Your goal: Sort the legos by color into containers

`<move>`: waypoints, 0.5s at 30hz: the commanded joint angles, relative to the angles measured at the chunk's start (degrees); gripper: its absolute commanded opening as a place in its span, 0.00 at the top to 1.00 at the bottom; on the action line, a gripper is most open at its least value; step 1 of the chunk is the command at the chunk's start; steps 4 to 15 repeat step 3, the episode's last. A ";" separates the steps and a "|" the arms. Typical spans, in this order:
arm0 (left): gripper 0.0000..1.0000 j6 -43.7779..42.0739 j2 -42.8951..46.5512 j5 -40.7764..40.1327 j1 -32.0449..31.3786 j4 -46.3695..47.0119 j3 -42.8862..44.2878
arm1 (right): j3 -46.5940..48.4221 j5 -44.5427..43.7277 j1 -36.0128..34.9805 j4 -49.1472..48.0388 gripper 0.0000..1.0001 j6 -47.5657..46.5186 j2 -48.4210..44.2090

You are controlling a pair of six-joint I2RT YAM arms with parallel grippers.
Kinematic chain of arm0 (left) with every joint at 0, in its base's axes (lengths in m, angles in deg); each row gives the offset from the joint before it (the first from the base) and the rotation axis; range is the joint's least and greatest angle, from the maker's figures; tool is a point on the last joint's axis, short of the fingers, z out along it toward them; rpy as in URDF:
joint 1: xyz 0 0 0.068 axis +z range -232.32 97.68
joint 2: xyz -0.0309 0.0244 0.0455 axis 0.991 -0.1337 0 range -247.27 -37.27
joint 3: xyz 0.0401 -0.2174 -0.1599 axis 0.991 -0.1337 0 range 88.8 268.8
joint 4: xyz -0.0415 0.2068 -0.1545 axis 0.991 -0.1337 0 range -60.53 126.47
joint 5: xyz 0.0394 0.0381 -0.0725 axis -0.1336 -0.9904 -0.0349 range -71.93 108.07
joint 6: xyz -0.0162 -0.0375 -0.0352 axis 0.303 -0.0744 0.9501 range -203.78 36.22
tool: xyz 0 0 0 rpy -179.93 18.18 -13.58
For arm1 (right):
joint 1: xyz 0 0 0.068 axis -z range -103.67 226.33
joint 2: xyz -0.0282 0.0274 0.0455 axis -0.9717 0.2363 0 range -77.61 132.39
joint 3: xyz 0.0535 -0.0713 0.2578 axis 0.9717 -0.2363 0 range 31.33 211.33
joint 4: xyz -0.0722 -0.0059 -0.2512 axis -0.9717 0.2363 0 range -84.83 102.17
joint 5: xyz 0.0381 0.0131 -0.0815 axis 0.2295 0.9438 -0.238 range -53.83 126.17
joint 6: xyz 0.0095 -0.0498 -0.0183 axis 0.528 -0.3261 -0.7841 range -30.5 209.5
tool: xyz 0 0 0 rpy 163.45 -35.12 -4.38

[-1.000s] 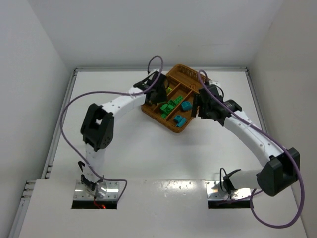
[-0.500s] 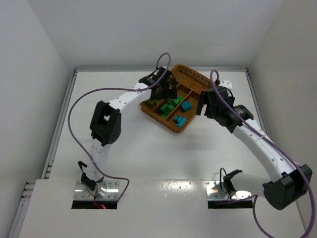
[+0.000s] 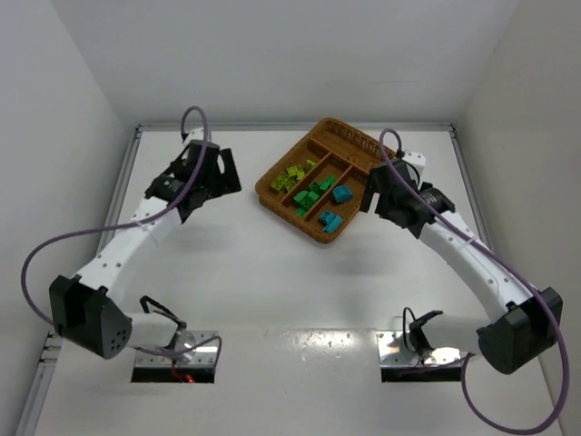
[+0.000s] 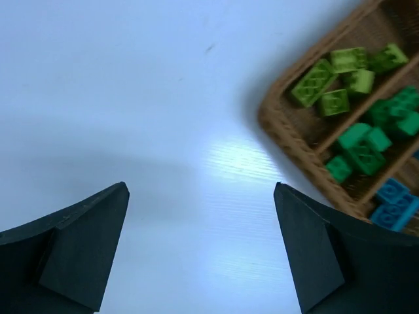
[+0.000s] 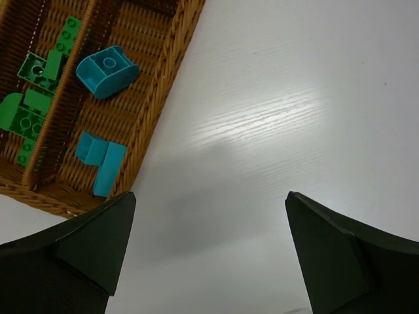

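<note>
- My left claw is released, jaws spread wide, nothing between them. It hangs over bare table, well left of the tray.
- My right claw is released too and empty, over the table just beside the tray's right rim.
- One wicker tray, with three long compartments side by side in my views. All the legos I see lie inside it.
- Lime legos: I count five, in the left compartment.
- Green legos: at least six, in the middle compartment. They are clumped, so I cannot count them exactly.
- Blue legos: three pieces in the right compartment, a rounded one and, apart from it, an angled one and a long one together.
- A second ago my left claw was partly closed and right over the tray's left side. It has since let go and swung away to the left.
- My right claw has opened wider and stays close to the same rim.
- The tray has not moved.
</note>
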 commanded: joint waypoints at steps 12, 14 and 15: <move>0.00 -2.80 3.02 -2.58 2.64 0.12 -3.42 | -1.37 -1.49 0.23 -1.54 0.02 0.65 -0.43; 0.00 -2.80 3.02 -2.58 2.64 0.12 -3.42 | -1.37 -1.49 0.23 -1.54 0.02 0.65 -0.43; 0.00 -2.80 3.02 -2.58 2.64 0.12 -3.42 | -1.37 -1.49 0.23 -1.54 0.02 0.65 -0.43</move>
